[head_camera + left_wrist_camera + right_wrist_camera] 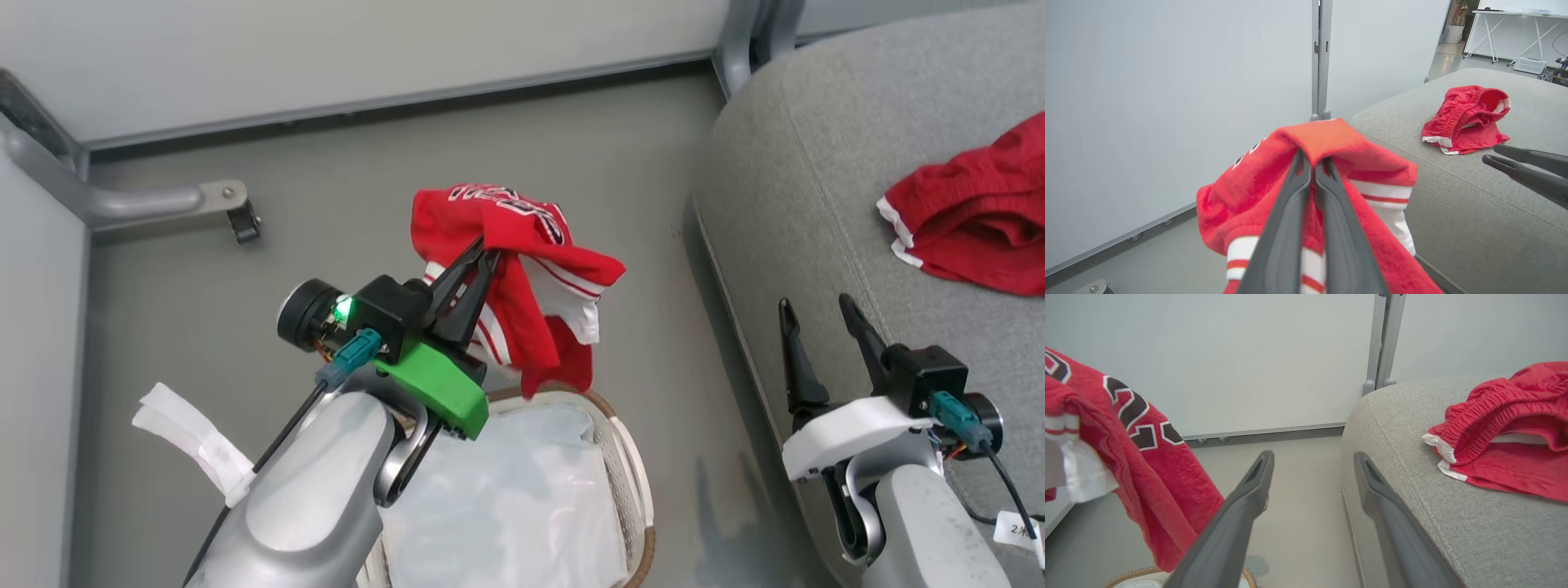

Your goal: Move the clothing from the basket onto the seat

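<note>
Jersey [441, 216], red with black white-edged letters, hangs pinched in left gripper [488, 247]; right gripper [815, 302] gapes empty

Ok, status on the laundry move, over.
Left claw shut on jersey, above basket. Right claw open, empty. Shorts on seat. Nothing in the way.

Left gripper [487, 247] was seen mid-frame in head view, fingers pressed together and pointed toward upper right, clamped on jersey [522, 220]. Green wrist mount [433, 388] and grey left forearm [302, 490] were angled up from lower left. Right gripper [815, 304] was seen at lower right, fingers spread wide, pointed up-frame, empty. White wrist mount [841, 429] and right forearm [922, 523] were seen below it.
</note>
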You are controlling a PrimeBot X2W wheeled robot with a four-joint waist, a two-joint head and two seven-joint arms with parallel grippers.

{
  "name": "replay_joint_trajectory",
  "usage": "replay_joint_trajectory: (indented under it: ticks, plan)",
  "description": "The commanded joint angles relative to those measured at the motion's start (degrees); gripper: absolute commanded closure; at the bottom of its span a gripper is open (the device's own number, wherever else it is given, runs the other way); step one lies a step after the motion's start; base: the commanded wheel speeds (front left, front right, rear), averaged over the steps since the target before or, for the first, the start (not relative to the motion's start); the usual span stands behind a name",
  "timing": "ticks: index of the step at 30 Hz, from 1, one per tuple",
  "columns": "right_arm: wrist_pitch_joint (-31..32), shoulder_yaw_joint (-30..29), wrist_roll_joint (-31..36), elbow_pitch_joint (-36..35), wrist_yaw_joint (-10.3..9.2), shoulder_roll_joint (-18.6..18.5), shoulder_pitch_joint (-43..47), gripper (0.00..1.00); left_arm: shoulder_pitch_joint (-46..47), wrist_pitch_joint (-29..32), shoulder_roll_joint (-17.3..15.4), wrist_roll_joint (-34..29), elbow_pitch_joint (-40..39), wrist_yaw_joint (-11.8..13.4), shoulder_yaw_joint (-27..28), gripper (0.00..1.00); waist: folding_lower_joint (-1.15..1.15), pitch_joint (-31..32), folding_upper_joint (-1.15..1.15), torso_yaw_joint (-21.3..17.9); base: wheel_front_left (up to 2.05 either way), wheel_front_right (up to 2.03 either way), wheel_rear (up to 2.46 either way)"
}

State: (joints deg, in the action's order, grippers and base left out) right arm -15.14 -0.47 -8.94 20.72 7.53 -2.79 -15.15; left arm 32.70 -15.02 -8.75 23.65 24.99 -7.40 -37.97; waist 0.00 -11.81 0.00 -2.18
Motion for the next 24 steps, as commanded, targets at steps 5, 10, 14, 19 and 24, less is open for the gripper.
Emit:
replay_joint_trajectory:
  ticks: [5, 10, 14, 19, 24]
  plan:
    - [-0.02, 1.27, -0.06, 0.74, -0.08, -0.26, 2.87, 0.00, -1.14, -0.21, 1.07, -1.31, -5.44, -0.17, 2.39, 1.00, 0.00, 5.37, 0.00, 2.47, 0.00, 0.00, 0.00]
    - [-0.01, 3.69, 0.44, 0.23, -0.08, -0.23, 3.78, 0.00, -1.50, -0.21, 1.89, -2.17, -6.87, -0.17, 2.64, 1.00, 0.00, 6.88, 0.00, 2.82, 0.00, 0.00, 0.00]
    - [-0.01, 9.30, 1.90, -2.35, -0.08, -0.17, 1.71, 0.00, -1.44, -0.21, 2.45, -2.59, -7.16, -0.17, 2.30, 1.00, 0.00, 7.23, 0.00, 3.17, 0.00, 0.00, 0.00]
    - [-0.01, 18.23, 3.98, -6.50, -0.08, -0.24, -2.82, 0.00, -1.81, -0.21, 2.93, -2.61, -6.98, -0.17, 1.83, 1.00, 0.00, 7.35, 0.00, 3.94, 0.00, 0.00, 0.00]
    - [-0.01, 24.51, 5.42, -5.46, -0.08, -0.27, -8.60, 0.00, -1.86, -0.21, 3.47, -1.96, -6.84, -0.17, 0.97, 1.00, 0.00, 7.48, 0.00, 4.99, 0.00, 0.00, 0.00]
